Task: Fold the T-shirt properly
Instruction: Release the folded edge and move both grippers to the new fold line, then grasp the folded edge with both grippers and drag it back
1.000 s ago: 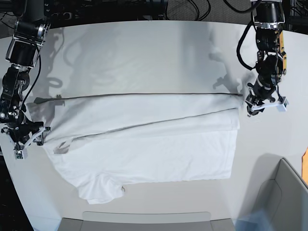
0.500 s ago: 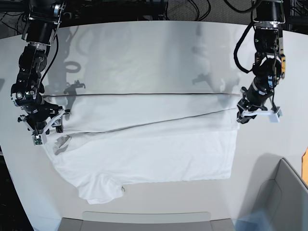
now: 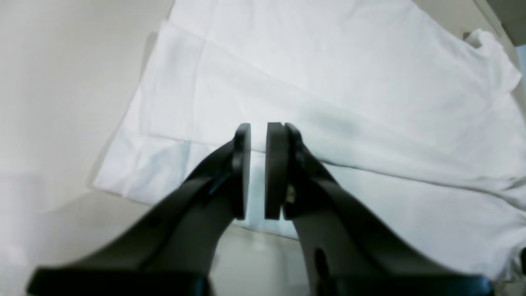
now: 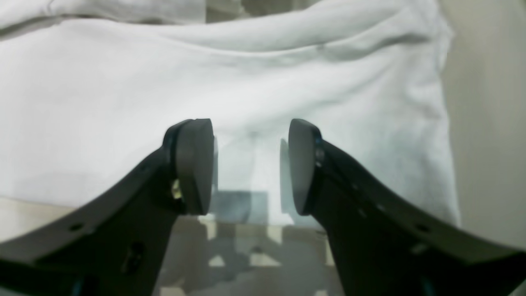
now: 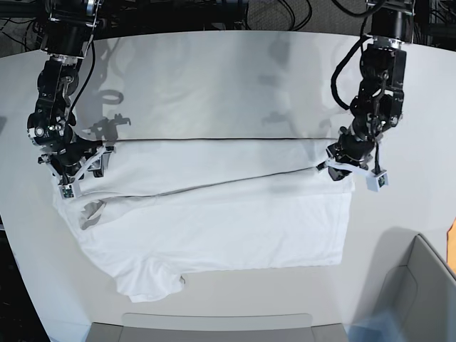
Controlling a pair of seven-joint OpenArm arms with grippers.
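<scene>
T-shirt [image 5: 214,206] lies flat on the white table [image 5: 214,78], spread wide across the middle, partly folded: a long fold edge runs left to right along its far side, and a second layer edge runs diagonally below it, rising toward the right. One short sleeve sticks out at the near left, crumpled. Left gripper [image 5: 340,167] sits at the shirt's right edge, right over the spot where the diagonal layer meets the side hem. In the left wrist view its fingers [image 3: 275,168] are nearly together with only a thin slit between them, nothing visibly pinched; cloth shows behind and below the tips, and whether the tips touch it can't be told. Right gripper [image 5: 75,171] is at the shirt's far-left corner, over the fabric by the fold edge. In the right wrist view its fingers [image 4: 193,164] stand well apart with bare white cloth visible in the gap, nothing between them. Fabric there is bunched into soft ridges toward the near side. Both arms come down from the far edge of the table, dark cables behind them. A grey bin [image 5: 420,285] sits at the near right corner, well apart from the shirt.
</scene>
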